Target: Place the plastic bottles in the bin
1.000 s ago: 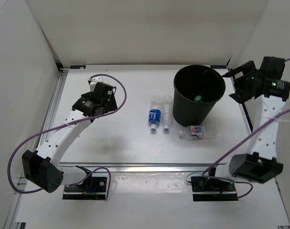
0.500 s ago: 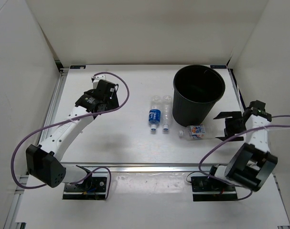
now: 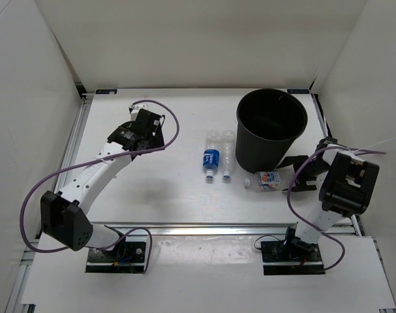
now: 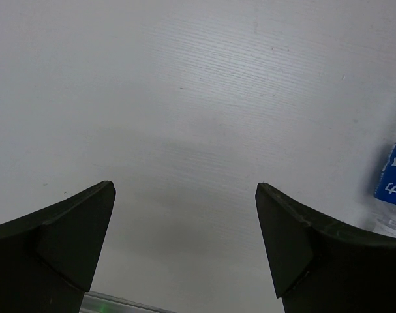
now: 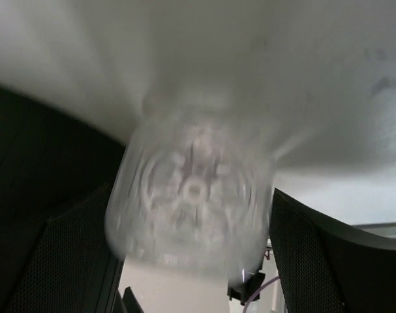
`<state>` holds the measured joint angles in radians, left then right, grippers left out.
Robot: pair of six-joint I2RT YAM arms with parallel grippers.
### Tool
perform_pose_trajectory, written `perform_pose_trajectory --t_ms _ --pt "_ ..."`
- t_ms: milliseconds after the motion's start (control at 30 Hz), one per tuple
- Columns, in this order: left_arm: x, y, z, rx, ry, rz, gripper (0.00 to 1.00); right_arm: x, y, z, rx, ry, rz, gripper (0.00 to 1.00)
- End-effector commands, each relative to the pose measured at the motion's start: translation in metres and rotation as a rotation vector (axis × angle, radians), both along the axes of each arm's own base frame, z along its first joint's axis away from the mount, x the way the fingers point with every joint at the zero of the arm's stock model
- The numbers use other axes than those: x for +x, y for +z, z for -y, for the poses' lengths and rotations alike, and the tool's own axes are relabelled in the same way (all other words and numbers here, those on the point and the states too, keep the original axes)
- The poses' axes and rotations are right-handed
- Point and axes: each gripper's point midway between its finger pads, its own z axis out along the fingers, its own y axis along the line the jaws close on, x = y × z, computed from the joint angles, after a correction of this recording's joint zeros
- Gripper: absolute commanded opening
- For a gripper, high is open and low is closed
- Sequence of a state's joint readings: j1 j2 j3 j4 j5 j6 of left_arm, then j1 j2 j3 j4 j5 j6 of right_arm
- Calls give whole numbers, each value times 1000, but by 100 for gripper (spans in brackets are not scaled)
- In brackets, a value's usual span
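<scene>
The black bin [image 3: 271, 127] stands at the back right; its inside is dark and no green bottle shows in it. The clear bottle with the blue label [image 3: 211, 157] and the plain clear white-capped bottle [image 3: 227, 156] lie side by side left of the bin. The short bottle with the colourful label [image 3: 266, 180] lies in front of the bin. My right gripper [image 3: 294, 173] is open, low at that bottle's right end. In the right wrist view the bottle's blurred base [image 5: 191, 195] sits between the open fingers [image 5: 328, 261]. My left gripper [image 3: 151, 129] is open and empty over bare table.
In the left wrist view the open gripper [image 4: 184, 189] looks down on white table, with the blue label [image 4: 393, 186] at the right edge. The bin's black wall [image 5: 34, 163] fills the left of the right wrist view. White walls enclose the table.
My right arm has swung down from beside the bin's rim to the table, ending at the short bottle's right end. My left gripper has edged slightly right.
</scene>
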<state>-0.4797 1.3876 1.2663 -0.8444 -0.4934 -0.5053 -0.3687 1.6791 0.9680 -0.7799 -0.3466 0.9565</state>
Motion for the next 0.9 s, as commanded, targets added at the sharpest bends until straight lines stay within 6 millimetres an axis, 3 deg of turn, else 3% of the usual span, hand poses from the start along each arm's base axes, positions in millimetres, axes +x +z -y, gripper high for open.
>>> perform_pose_trajectory --t_ms 0,133,233,267,367,467,600,633,700,767,833,867 --pt "2 2 5 -22 -12 7 100 7 -11 6 -39 44 -6 100" --pt "3 4 0 9 -13 12 100 -4 -6 9 -76 44 -30 58" --pt "2 1 -4 23 1 22 100 -19 13 10 -126 90 -30 57" --pt "0 -1 -7 25 18 26 100 -34 25 6 -139 129 -43 52" --pt "0 -2 -14 43 61 37 100 -47 58 3 -179 180 -9 36" --pt "2 -2 -18 46 96 55 100 -70 115 -10 -189 191 94 31" --pt "6 -3 -13 20 98 74 100 -68 215 -6 -278 283 339 27" --pt "6 -3 -13 20 98 74 100 -56 267 -9 -285 278 540 27" --pt "6 -6 -8 -4 79 65 100 -47 317 -10 -327 223 676 28" --pt "6 -7 -2 -30 60 61 100 -19 361 -13 -319 198 804 28" --pt "6 -8 1 -43 49 54 100 11 377 -12 -377 223 879 28" --pt "7 -7 4 -54 43 60 100 30 375 -7 -406 216 878 28"
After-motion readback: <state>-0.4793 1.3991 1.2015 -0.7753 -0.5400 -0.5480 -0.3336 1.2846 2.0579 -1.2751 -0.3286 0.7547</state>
